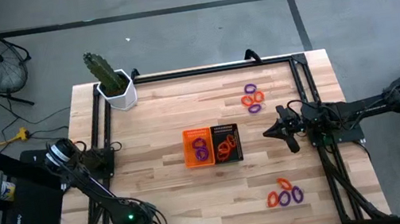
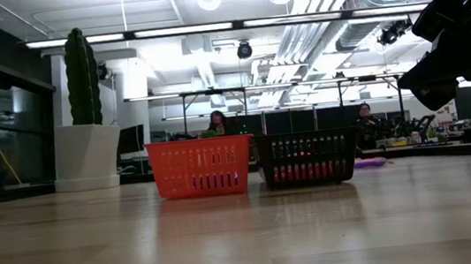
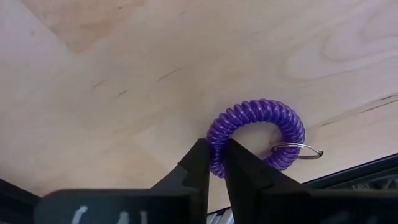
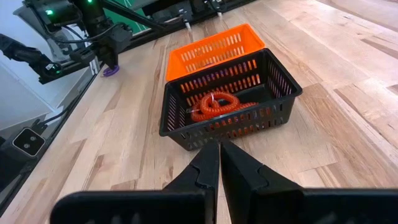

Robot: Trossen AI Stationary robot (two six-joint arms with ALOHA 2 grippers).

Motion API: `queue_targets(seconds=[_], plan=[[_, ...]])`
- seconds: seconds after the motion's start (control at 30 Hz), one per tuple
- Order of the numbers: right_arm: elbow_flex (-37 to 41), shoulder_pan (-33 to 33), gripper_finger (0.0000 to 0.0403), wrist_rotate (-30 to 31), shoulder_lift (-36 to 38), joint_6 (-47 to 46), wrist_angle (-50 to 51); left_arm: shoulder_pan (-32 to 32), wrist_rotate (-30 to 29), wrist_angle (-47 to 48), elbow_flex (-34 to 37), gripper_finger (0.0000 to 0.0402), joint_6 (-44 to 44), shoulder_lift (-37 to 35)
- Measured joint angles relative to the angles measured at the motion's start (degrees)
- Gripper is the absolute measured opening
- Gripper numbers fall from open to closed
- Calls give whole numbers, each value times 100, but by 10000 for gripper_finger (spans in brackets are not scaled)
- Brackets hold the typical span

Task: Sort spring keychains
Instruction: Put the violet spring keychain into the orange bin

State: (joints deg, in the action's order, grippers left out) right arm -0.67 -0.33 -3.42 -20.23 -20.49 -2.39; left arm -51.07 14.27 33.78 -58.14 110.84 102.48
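Purple coil of a spring keychain [image 3: 258, 134] sits pinched at one edge in the left hand [image 3: 214, 163], low at the desk's [image 3: 124, 74] near-left corner — with so thin a bite it could spring free once lifted — while the right hand [image 4: 219, 163], closed and empty, waits near the black bin [image 4: 227, 99].

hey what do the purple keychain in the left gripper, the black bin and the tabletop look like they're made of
Purple keychain, pinched by the left gripper: glossy coiled plastic by its sheen, with a thin metal-looking split ring. Black bin: probably molded plastic, matte, with slotted lattice walls. Tabletop: light wood, visible grain and plank seams, smooth finish.
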Motion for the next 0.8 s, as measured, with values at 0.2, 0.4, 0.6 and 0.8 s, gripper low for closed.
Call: queue_targets(seconds=[0.2, 0.4, 0.6, 0.8], plan=[[0, 0, 12, 1, 0, 0, 0, 338, -950, 815, -531, 29, -666, 39], [0, -1, 12, 1, 0, 0, 0, 838, -1678, 1258, -1187, 29, -1800, 35], [0, 2, 12, 1, 0, 0, 1, 1411, -2495, 1840, -1975, 29, -3371, 26], [0, 2, 12, 1, 0, 0, 1, 1985, -2887, 2192, -2555, 28, -4842, 19]])
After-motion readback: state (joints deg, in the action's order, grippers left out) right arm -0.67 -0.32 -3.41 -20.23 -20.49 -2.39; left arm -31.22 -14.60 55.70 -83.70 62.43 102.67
